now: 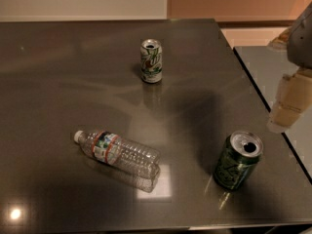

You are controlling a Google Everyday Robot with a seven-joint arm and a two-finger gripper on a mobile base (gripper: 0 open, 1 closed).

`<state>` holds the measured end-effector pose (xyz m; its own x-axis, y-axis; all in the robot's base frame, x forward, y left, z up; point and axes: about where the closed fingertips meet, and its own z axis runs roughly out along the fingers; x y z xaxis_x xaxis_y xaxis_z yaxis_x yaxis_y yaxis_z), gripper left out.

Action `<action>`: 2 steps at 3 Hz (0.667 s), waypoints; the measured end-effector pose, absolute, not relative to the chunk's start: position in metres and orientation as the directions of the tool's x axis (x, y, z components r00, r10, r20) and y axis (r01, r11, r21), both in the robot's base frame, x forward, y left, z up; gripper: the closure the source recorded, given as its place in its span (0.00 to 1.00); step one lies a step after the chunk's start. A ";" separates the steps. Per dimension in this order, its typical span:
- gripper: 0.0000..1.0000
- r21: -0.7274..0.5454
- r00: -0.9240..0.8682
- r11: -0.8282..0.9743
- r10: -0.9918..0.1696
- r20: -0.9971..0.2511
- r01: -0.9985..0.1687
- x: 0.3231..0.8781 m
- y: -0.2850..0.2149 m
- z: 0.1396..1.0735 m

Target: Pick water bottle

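The water bottle (118,152) lies on its side on the dark table (58,82), at front left of centre. It is clear ribbed plastic with a white cap pointing left and a red, white and blue label band. My gripper (288,106) hangs at the right edge of the view, above the table's right edge and well to the right of the bottle. It holds nothing that I can see.
A dark green can (237,161) stands upright at the front right, between the bottle and the gripper. A white-and-green can (151,61) stands upright at the back centre. A second grey surface (263,67) lies beyond the table's right edge.
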<state>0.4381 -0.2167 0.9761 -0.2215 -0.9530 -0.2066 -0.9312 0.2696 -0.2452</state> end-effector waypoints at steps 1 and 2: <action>0.00 -0.245 -0.222 0.270 -0.953 -0.207 -0.931 0.438 -0.217 0.976; 0.00 -0.245 -0.228 0.272 -0.954 -0.193 -0.931 0.443 -0.211 0.980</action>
